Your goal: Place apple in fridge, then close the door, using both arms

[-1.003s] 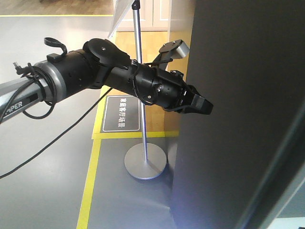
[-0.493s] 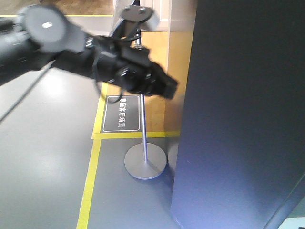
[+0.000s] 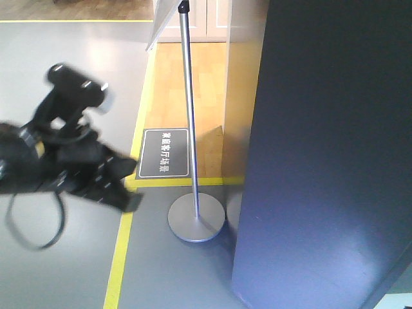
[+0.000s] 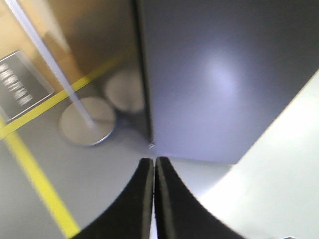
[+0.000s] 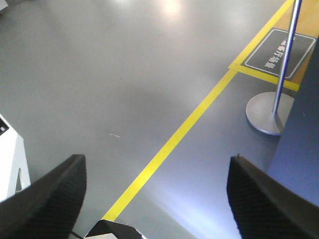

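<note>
The fridge (image 3: 322,129) fills the right of the front view as one dark blue-grey face, and no white inside shows. I cannot tell the door apart from the body. The apple is out of view. My left arm is blurred at the lower left, its gripper (image 3: 129,199) well clear of the fridge. In the left wrist view that gripper (image 4: 153,162) is shut with nothing between its fingers and points at the fridge's (image 4: 214,74) lower corner. My right gripper (image 5: 157,164) hangs open and empty over the floor, the fridge's edge (image 5: 304,139) to its right.
A metal sign stand (image 3: 187,96) with a round base (image 3: 196,221) stands just left of the fridge. A dark floor sign (image 3: 164,153) and yellow floor lines (image 3: 119,257) lie behind it. A pale surface (image 4: 279,179) lies by the fridge's foot.
My left arm has swung away from the fridge face, back and down to the lower left. The pale slanted strip at the lower right has shrunk into the corner.
</note>
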`<state>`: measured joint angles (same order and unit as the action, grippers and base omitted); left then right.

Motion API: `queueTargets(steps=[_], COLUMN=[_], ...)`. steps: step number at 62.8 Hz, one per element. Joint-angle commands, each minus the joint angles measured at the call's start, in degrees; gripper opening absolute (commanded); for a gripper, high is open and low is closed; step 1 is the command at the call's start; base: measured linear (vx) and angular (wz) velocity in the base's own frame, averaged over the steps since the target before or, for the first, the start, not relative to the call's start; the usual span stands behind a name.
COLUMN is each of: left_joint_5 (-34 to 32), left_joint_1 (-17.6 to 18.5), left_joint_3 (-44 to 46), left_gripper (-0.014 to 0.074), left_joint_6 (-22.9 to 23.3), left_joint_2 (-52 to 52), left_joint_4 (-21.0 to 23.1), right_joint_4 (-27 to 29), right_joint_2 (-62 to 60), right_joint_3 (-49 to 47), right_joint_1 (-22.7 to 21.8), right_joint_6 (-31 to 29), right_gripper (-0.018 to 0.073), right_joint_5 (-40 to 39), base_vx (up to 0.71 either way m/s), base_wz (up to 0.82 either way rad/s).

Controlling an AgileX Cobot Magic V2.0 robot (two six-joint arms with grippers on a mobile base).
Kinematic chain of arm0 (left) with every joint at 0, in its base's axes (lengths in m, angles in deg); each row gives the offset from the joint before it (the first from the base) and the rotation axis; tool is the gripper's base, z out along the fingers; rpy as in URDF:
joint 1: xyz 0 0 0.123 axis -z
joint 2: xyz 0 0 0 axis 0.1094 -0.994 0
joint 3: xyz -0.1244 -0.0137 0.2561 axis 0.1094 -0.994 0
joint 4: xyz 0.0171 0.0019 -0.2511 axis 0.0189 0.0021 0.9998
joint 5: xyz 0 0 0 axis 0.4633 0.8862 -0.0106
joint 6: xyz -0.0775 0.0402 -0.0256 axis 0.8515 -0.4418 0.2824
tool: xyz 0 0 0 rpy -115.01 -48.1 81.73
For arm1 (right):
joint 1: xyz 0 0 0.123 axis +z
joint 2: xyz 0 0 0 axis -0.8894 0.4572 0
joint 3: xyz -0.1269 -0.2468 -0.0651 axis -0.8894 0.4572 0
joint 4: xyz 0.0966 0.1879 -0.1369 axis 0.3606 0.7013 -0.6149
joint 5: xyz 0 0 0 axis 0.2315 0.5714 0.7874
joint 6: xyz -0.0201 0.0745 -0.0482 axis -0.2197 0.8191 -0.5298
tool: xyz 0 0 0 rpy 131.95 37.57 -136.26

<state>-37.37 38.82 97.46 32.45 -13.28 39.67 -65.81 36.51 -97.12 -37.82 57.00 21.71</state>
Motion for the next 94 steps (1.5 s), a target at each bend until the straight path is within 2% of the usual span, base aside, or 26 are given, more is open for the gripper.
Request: queueTargets(steps=[1, 6, 10, 26, 35, 46, 52, 60, 68, 85, 94], left_joint_5=[-3.8, -3.8, -3.8, -2.7, -2.0, -2.0, -2.0, -2.0, -2.0, -2.0, -2.0], left_joint_1=[-0.1, -0.1, -0.1, -0.1, -0.1, -0.1, -0.1, -0.1, -0.1, -0.1, -0.1], left_joint_3=[-2.3, -5.3, -7.2, -8.3, -8.3, -8.3, -8.3, -8.3, -8.3, -8.3, -8.3], left_gripper=[-0.0006, -0.0006, -0.0006, -0.0006, -0.0006, -0.0006, -0.0006, -0.0006, -0.0006, -0.0006, -0.0006], left_joint_6=[7.6, 11.7, 12.8, 12.8, 12.8, 12.8, 12.8, 12.8, 12.8, 12.8, 12.8], left_joint_2=[4.8, 7.3, 8.9, 10.5, 10.4, 10.4, 10.4, 10.4, 10.4, 10.4, 10.4], left_joint_4=[-7.1, -10.8, -12.0, -14.2, -14.2, -14.2, -14.2, -14.2, -14.2, -14.2, -14.2], right_joint_4=[-4.0, -9.6, -12.9, -21.0, -26.4, -40.2, -44.8, -46.5, -45.9, -34.9, -30.3], right_joint_2=[1.6, 3.3, 4.7, 12.5, 16.0, 22.6, 26.1, 30.2, 33.5, 39.9, 42.9], right_joint_3=[-1.3, -1.3, -1.3, -1.3, -1.3, -4.0, -6.5, -9.9, -13.1, -19.3, -21.0], right_joint_1=[-0.3, -0.3, -0.3, -0.3, -0.3, -0.3, -0.3, -0.8, -7.0, -22.9, -28.6], right_joint_6=[6.0, 12.6, 15.9, 16.5, 17.6, 30.3, 31.7, 31.7, 31.1, 21.8, 19.1], right_gripper=[0.0508, 0.044, 0.037, -0.0017, -0.0011, -0.0006, -0.0005, -0.0004, -0.0004, -0.0004, -0.0003], right_joint_5=[-3.5, -3.3, -2.9, -5.0, -10.4, -11.3, -11.3, -11.7, -15.2, -24.1, -29.3], base_vx=[0.0, 0.0, 0.0, 0.0, 0.0, 0.0, 0.0, 0.0, 0.0, 0.0, 0.0], base_wz=[0.0, 0.0, 0.0, 0.0, 0.0, 0.0, 0.0, 0.0, 0.0, 0.0, 0.0])
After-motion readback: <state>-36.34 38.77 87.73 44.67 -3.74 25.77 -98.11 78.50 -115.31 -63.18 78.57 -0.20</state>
